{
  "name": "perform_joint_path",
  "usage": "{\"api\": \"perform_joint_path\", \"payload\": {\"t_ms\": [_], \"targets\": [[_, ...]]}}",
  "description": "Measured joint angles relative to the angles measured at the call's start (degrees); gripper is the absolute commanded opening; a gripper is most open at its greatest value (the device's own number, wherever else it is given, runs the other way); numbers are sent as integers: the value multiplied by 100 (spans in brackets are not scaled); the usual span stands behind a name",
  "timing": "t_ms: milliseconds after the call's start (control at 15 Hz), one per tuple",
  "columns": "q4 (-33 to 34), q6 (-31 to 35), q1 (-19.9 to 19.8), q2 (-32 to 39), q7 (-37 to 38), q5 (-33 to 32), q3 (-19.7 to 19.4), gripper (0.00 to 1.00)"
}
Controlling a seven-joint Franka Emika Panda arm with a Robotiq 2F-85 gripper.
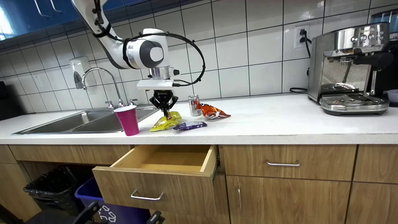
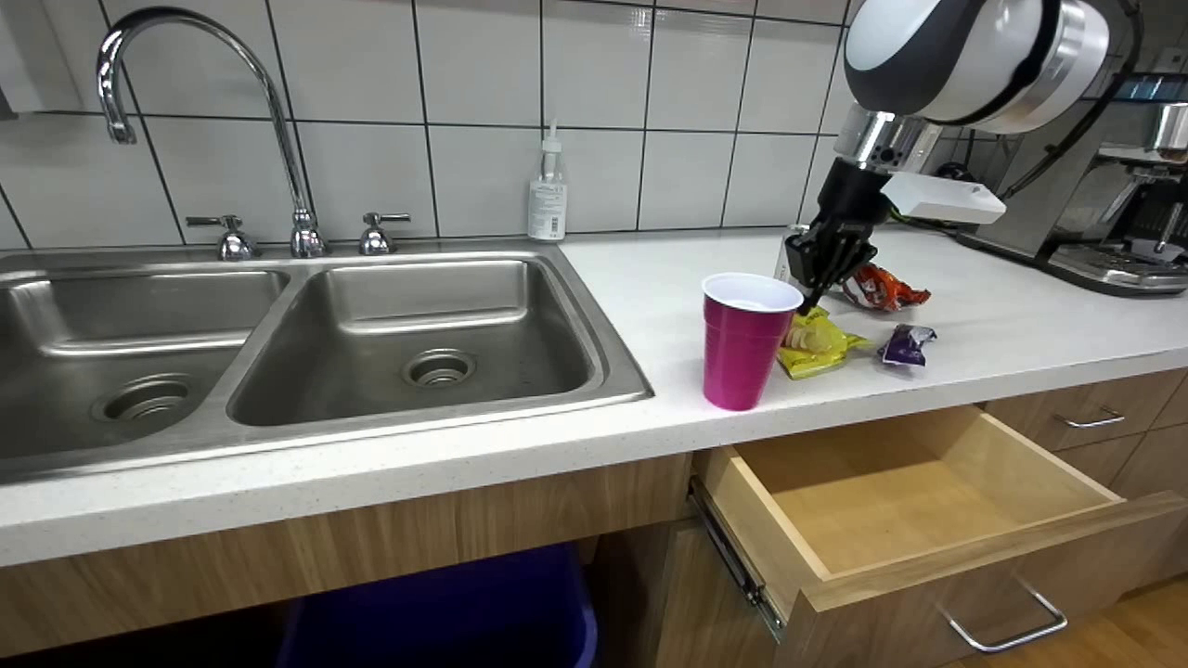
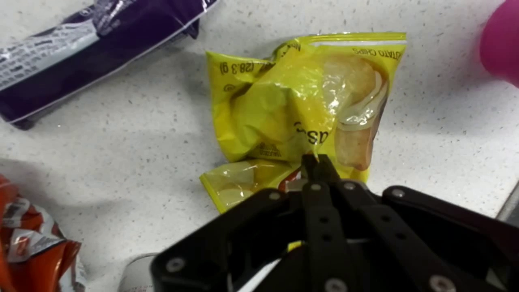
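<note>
I'm holding the arm (image 1: 135, 51) bent over the tabletop (image 1: 264, 115), its gripper (image 3: 316, 161) pointing down and pinching the yellow bag (image 3: 279, 109). Glossy and crumpled, the bag is lying on the tabletop between the cup (image 1: 127, 123) and the purple packet (image 1: 190, 125), creasing toward the pinch.

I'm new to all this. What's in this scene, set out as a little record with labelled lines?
End effector: closed, pinching the yellow chip bag
Condition: crumpled, resting on the white counter
Nearby: purple packet, orange bag, upright silver can, upright pink cup
Drawer: open, beneath the white counter
Sink: metal, two basins
Farther along: espresso machine
</note>
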Motion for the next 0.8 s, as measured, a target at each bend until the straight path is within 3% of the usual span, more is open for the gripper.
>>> {"api": "perform_joint_path", "payload": {"t_ms": [800], "targets": [[-358,-177,-1,-676,-705,77,69,0]]}}
